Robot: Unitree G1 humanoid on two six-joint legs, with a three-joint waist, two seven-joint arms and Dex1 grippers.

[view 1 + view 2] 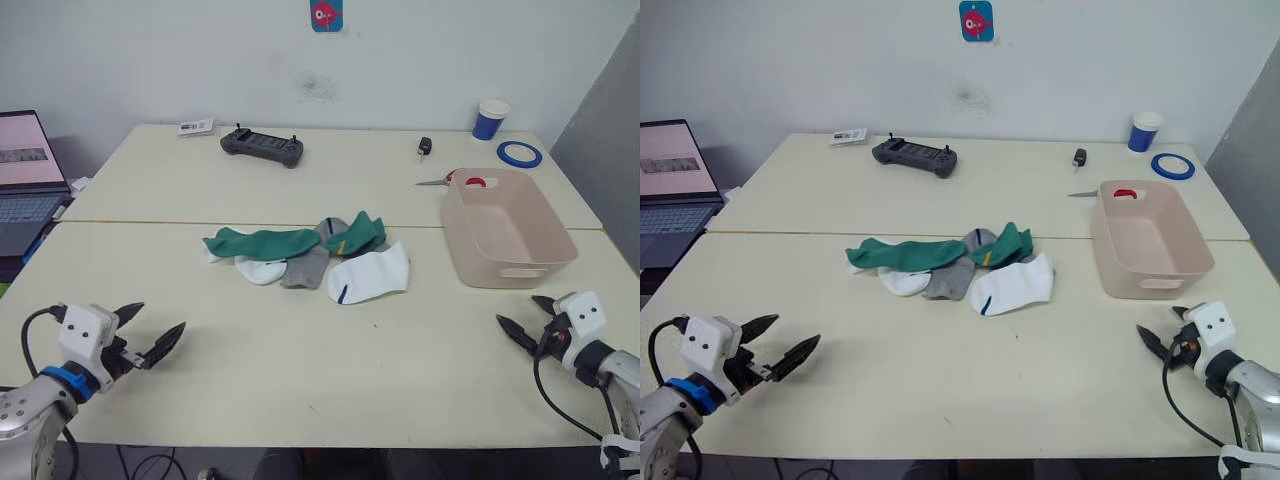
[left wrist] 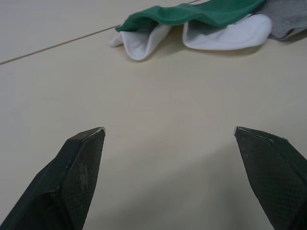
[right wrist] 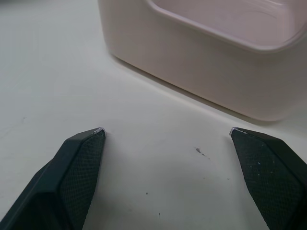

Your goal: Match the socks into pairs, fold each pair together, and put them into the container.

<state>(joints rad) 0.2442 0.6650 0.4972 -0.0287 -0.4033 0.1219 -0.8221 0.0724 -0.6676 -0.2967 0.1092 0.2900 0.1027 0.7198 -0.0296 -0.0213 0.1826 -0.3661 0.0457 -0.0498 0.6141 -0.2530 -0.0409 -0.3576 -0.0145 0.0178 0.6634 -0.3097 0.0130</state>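
The socks (image 1: 310, 254) are seen heaped together, green, white and grey overlapping, on the table (image 1: 300, 380) just to the left of the container (image 1: 505, 228), which stands empty. The left gripper (image 1: 150, 335) is held low over the table, nearer than the heap, jaws spread wide. The right gripper (image 1: 527, 318) is held just in front of the container, likewise spread wide with nothing between its jaws.

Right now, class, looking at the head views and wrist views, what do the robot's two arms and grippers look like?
Each gripper, left and right, has two black pointed fingers with a fine cross-hatched texture. They sit on a white boxy housing with small dark dots. A black cable loops from each housing. The left wrist carries a blue ring above a silver-grey forearm; the right forearm is silver-grey too.
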